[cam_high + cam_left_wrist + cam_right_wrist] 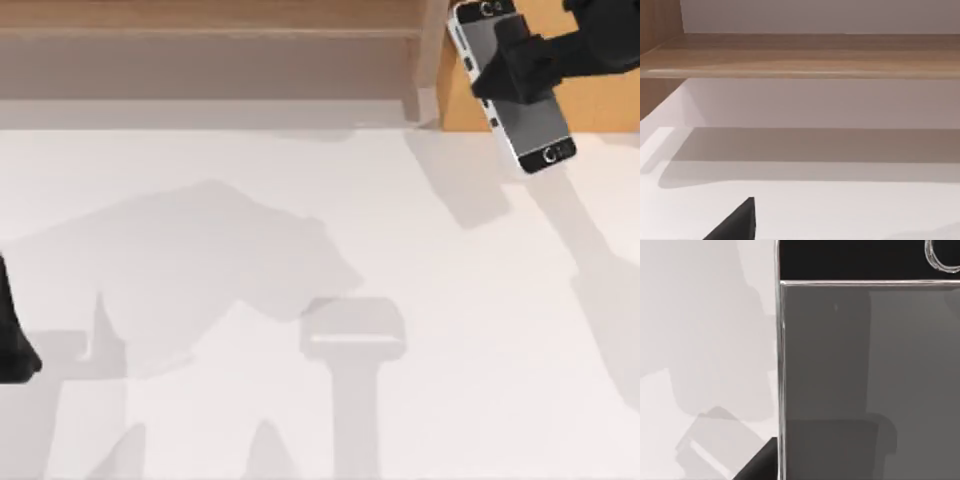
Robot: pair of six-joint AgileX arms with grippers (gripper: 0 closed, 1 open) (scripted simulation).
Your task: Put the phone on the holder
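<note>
Aloft, right claw [517,68] pinches the phone [535,120] — grey screen, black bands; left claw parked.

No legible text or labels anywhere.

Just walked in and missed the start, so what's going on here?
The right gripper holds the phone up in the air at the table's far right, screen facing up. The holder is out of view, still without the phone. The left arm is parked at the left edge.

Bright even light, soft grey shadows on table [480,400], no glare, slight blur
</note>
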